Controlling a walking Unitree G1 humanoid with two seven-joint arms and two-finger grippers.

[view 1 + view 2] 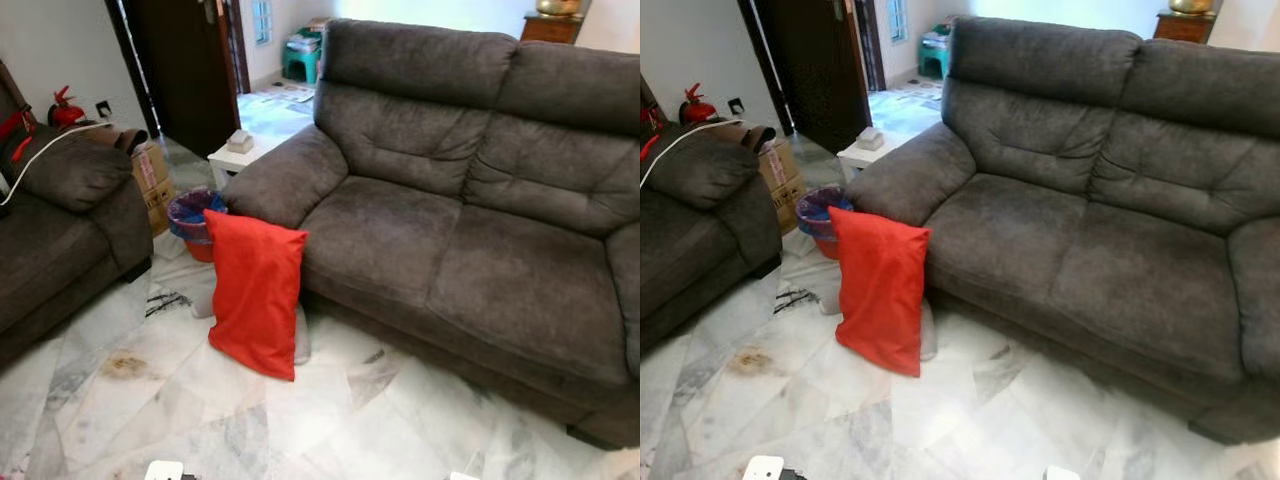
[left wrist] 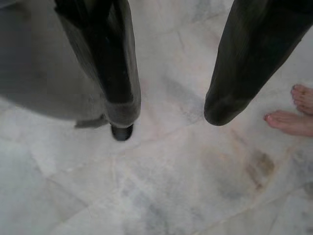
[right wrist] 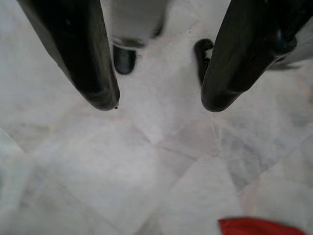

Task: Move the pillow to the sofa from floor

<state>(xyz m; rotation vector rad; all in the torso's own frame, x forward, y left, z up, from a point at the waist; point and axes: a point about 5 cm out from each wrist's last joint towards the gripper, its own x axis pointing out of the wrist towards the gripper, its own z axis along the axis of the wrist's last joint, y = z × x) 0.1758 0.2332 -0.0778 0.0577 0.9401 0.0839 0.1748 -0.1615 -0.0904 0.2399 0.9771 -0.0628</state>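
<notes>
Plump red pillow (image 1: 255, 290) leans on plush grey sofa (image 1: 480, 230); both hands (image 2: 168, 110) (image 3: 159, 105) agape

A red pillow (image 1: 256, 290) stands upright on the marble floor (image 1: 150, 400), leaning against a grey sofa (image 1: 470, 220); a bin (image 1: 190, 220) behind.

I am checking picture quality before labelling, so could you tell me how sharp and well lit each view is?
Left eye view: evenly lit and sharp on the red pillow and grey sofa, with bright daylight through the doorway behind. Right eye view: much the same. Left wrist view: the left claw looms close and soft, the marble floor hazy. Right wrist view: the right claw is blurred, the floor washed out.
</notes>
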